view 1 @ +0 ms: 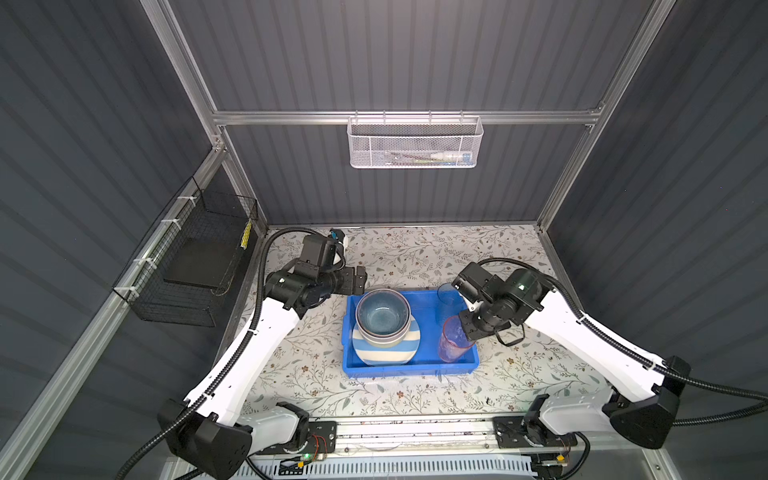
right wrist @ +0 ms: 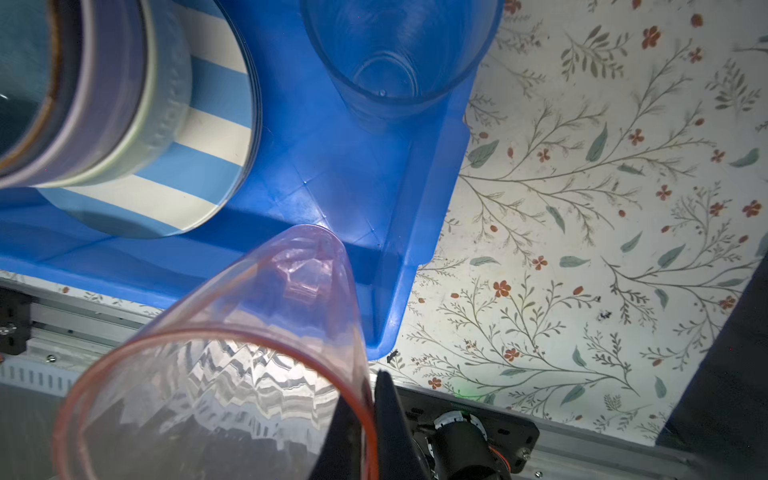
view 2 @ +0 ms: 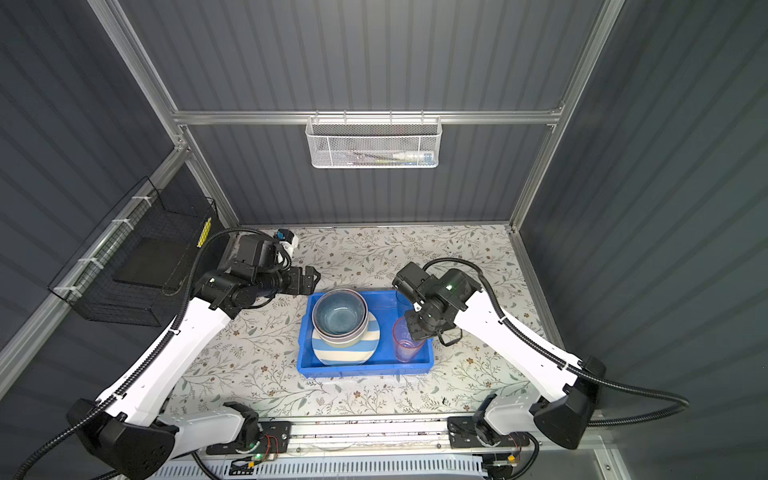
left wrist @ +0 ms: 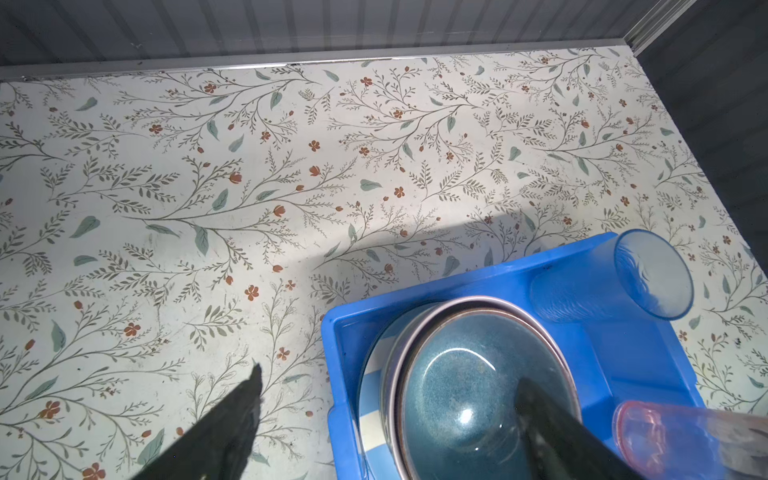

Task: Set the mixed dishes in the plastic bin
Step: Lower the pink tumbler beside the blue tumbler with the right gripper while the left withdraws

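Left gripper (view 1: 358,279) hangs with its jaws wide apart and nothing between them, just beside the far left corner of the plastic bin (view 1: 409,371). Its arm slopes up from the near left base and the wrist turns right, so the fingers point toward the bin. In the left wrist view one finger (left wrist: 232,419) shows over the floral table (left wrist: 208,187) and the other over the dark blue bowl (left wrist: 457,395). That bowl is nested in a lilac bowl (right wrist: 110,83) and a pale green bowl (right wrist: 166,108), stacked on the blue-white striped plate (right wrist: 199,166) in the bin's left half. A blue tumbler (view 1: 448,301) stands in the bin's far right corner. Reaching in from the near right with its wrist bent downward, the right gripper (right wrist: 370,409) is clamped on the rim of the pink tumbler (view 1: 453,347), which is mouth up in the bin's near right corner.
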You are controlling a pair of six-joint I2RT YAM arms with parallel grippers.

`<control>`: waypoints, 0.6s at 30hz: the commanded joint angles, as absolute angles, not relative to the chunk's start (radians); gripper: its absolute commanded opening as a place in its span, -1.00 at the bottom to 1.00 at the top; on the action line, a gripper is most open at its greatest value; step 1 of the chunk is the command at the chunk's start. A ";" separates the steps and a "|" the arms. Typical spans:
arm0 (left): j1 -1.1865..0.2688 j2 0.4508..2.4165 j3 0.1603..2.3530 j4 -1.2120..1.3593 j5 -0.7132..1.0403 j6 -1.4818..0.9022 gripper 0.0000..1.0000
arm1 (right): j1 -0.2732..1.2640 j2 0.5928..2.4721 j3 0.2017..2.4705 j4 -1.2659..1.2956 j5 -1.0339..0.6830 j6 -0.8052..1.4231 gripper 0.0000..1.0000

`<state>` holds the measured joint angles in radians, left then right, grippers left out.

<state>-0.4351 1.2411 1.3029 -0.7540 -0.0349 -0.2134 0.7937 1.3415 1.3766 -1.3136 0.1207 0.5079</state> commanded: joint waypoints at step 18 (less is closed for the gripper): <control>-0.401 1.206 1.211 -0.729 -0.066 -0.216 0.96 | 0.752 1.347 1.166 -1.193 0.153 0.574 -1.00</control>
<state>-0.4103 1.2259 1.2320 -0.7345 -0.0536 -0.2134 0.7540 1.3430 1.1786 -1.1919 0.1444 0.5652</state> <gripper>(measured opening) 0.982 0.066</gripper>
